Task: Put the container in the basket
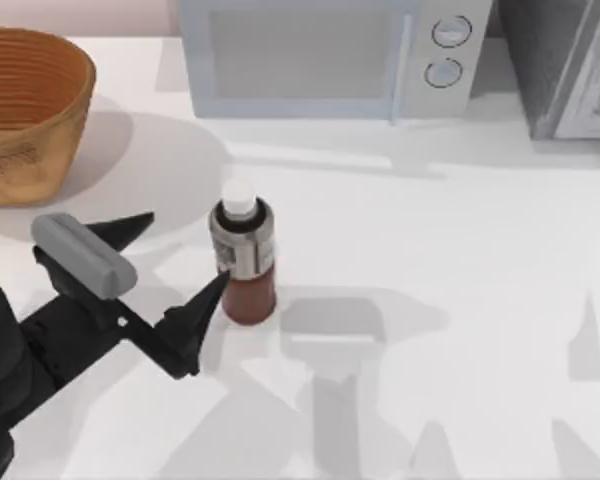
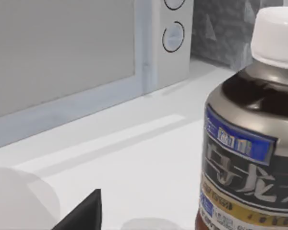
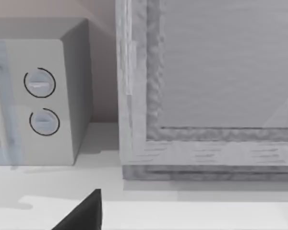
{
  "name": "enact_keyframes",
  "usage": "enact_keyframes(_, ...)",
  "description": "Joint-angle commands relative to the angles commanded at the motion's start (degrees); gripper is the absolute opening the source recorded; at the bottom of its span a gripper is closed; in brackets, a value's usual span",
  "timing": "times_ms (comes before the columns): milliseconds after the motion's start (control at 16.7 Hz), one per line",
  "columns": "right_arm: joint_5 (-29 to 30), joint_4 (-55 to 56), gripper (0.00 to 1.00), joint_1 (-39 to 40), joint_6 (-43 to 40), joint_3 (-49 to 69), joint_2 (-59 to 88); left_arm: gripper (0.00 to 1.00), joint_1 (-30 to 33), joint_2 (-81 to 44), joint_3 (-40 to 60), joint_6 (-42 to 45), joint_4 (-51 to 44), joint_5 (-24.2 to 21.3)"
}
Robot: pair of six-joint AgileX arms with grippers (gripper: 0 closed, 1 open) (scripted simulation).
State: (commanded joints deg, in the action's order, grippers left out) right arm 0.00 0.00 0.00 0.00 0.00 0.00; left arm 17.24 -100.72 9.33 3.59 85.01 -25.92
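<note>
You see white tabletop (image 1: 460,240); microwave (image 1: 320,55) at its back edge, two round dials (image 1: 448,50) at microwave's right end; grey textured cabinet (image 1: 570,65) just right of microwave.

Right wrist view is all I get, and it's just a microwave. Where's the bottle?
Observer: The bottle stands upright on the table, in front of the microwave.
Operator: Is anyone grabbing it?
Observer: Not yet. The left gripper is open just left of it, one fingertip close to its side.
Operator: And the basket?
Observer: The basket sits at the far left, beyond that gripper.
</note>
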Motion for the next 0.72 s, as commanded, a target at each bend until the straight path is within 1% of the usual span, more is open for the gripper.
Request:
enact_keyframes(180, 0.0, 0.0, 1.00, 0.0, 0.0, 0.0, 0.0, 1.00, 1.1, -7.1, 0.6, 0.4, 5.9, -1.7)
enact_keyframes(300, 0.0, 0.0, 1.00, 0.0, 0.0, 0.0, 0.0, 1.00, 1.5, -9.3, 0.8, 0.5, 7.9, -2.3)
enact_keyframes(720, 0.0, 0.0, 1.00, 0.0, 0.0, 0.0, 0.0, 1.00, 1.8, -9.9, 1.6, 0.5, 7.6, -2.0)
